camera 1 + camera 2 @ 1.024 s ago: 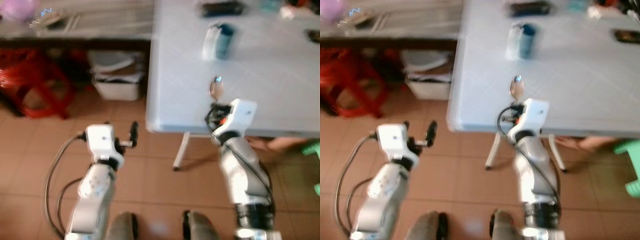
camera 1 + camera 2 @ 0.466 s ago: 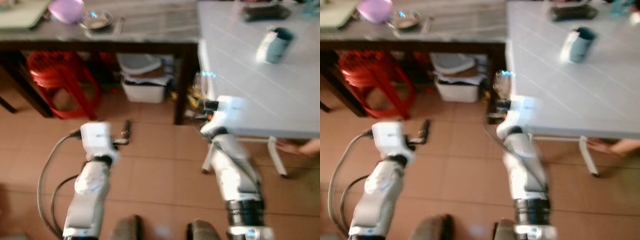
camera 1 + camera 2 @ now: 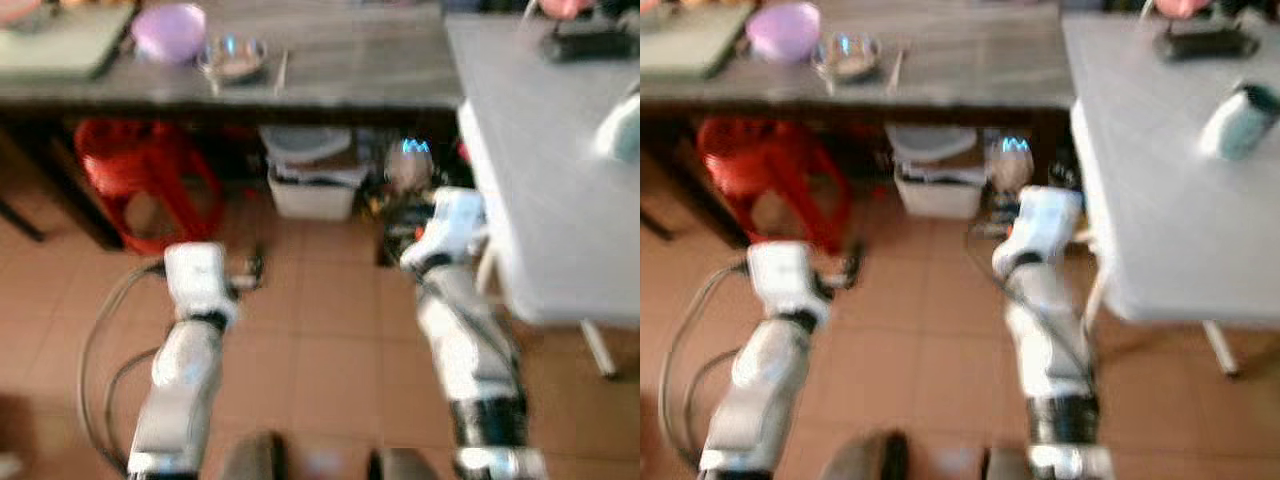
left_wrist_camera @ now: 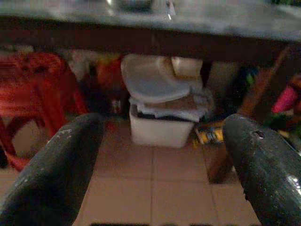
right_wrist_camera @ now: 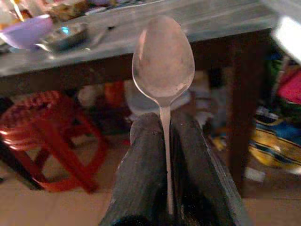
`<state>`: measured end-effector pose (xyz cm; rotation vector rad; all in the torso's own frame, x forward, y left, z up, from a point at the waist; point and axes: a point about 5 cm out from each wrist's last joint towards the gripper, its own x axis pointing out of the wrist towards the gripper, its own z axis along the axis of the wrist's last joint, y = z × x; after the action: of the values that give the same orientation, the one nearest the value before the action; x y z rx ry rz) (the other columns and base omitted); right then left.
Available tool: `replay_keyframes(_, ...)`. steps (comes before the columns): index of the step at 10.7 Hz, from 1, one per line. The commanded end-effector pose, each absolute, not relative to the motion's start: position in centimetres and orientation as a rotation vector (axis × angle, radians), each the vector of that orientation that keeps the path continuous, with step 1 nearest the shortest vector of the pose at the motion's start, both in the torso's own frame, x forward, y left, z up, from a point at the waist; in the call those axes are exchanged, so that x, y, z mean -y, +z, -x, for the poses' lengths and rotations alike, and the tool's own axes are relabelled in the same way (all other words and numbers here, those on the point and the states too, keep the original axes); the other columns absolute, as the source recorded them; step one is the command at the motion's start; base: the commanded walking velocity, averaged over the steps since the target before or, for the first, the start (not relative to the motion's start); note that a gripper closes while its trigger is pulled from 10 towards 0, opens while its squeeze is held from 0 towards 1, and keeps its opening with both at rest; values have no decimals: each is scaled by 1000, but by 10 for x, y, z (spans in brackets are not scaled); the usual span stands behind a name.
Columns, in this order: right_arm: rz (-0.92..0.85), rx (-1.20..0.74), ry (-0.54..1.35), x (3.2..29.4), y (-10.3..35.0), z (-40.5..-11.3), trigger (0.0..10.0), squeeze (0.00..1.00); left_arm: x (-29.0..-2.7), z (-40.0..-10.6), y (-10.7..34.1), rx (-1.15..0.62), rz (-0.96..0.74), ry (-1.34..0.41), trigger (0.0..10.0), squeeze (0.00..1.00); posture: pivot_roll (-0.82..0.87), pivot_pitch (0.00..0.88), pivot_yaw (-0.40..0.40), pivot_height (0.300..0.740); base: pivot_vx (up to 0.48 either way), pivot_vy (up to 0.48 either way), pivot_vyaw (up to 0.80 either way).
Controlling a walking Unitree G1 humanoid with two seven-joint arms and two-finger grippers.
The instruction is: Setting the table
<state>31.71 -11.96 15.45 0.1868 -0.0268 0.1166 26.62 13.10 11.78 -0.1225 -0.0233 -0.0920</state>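
My right gripper [image 5: 165,141] is shut on the handle of a metal spoon [image 5: 163,63], its bowl standing up beyond the fingertips. In the eye views the spoon [image 3: 407,168] is held in front of the dark side table's right end, left of the white table [image 3: 545,180]. My left gripper [image 4: 162,141] is open with nothing between its fingers [image 4: 56,165], held over the tiled floor [image 3: 320,330]. A purple bowl [image 3: 170,30] and a small metal bowl [image 3: 232,58] sit on the dark table [image 3: 350,60].
A red plastic stool [image 3: 140,185] and a white bin [image 3: 312,185] stand under the dark table. On the white table are an upright blue-and-white cup [image 3: 1238,120] and a dark object [image 3: 1198,42]. My feet [image 3: 320,462] show at the bottom edge.
The camera has swung left: the white table slid to the right and the dark table with its bowls came into fuller view. The spoon stays held in my right gripper.
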Motion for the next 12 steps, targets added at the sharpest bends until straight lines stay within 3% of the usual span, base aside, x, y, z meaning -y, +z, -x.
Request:
replay_keyframes(1, -182, 38, 94, 128, 155, -317, 10000, 0, -124, -264, 117, 21, 130, -108, 10000, 0, -40, 173, 44, 740, 405, 255, 0)
replay_keyframes(12, -148, 17, 54, 141, 146, -310, 10000, 0, -120, -256, 117, 44, 100, -152, 10000, 0, -44, 158, 43, 740, 464, 23, 0)
